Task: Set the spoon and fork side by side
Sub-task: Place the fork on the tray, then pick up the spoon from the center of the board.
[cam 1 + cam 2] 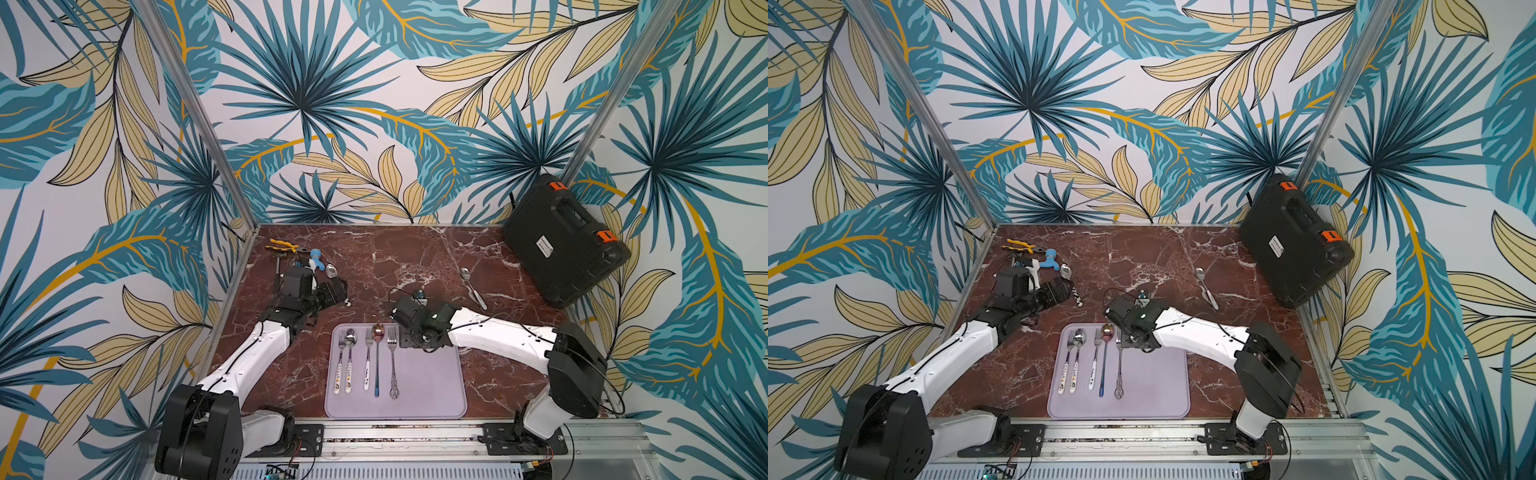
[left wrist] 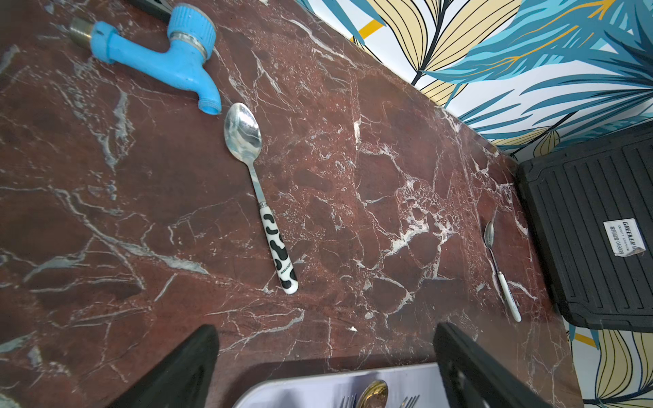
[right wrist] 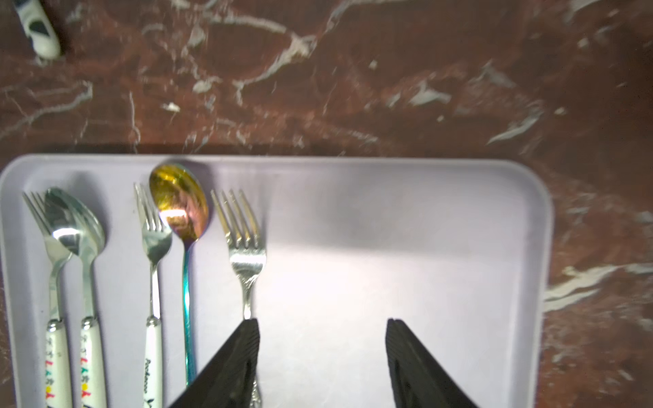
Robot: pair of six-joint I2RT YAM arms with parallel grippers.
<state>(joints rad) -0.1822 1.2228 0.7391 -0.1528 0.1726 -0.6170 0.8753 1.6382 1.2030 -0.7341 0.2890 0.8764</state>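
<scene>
Right wrist view: ornate fork (image 3: pixel 247 254) flat on tray (image 3: pixel 388 162).
Right claw (image 3: pixel 321 321): stood spread, pinching nothing.
Left claw (image 2: pixel 327 326): gaped empty.
Exit: wanted straight lift, fork undisturbed.

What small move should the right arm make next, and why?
Probably lift the right gripper clear of the lilac tray: its jaws stand open, the ornate silver fork lies unpaired, and a white-handled steel spoon waits on the marble tabletop.

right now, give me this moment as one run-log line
right fingers: apart over tray, empty | ornate fork: lying on tray | left fingers: apart, empty | cow-print spoon: on table
</scene>
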